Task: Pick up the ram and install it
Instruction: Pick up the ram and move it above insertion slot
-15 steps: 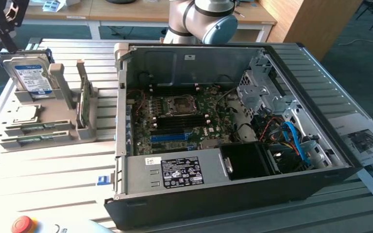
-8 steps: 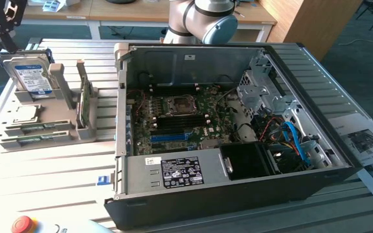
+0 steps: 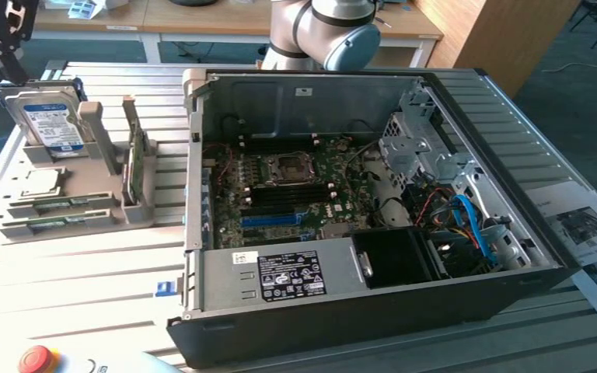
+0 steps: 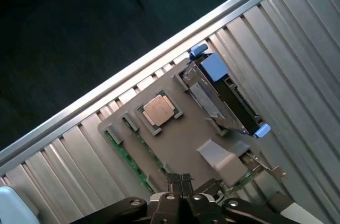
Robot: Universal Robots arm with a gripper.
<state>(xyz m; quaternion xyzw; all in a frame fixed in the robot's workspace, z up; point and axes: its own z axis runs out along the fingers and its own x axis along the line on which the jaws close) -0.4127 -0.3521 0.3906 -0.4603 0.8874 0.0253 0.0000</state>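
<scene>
The ram shows as green sticks in a grey holder [image 3: 122, 214] on the table, at the exterior view's left. An expansion card [image 3: 136, 167] stands on edge in the holder, and two ram sticks stand on edge near its front. In the wrist view a green board edge [image 4: 128, 156] runs along the holder's rim and another [image 4: 251, 174] sits close to the fingers. My gripper [image 4: 180, 178] hovers above the holder, shut, with nothing between its fingertips. Its black body [image 3: 6, 62] hangs over the table's far left corner.
The holder also carries a silver hard drive [image 3: 50, 120] with a blue label and a square processor chip [image 3: 40, 183]. An open computer case [image 3: 382, 202] with its motherboard [image 3: 288, 186] fills the table's middle. Papers [image 3: 589, 225] lie at the exterior view's right. A red stop button [image 3: 37, 359] is at the front.
</scene>
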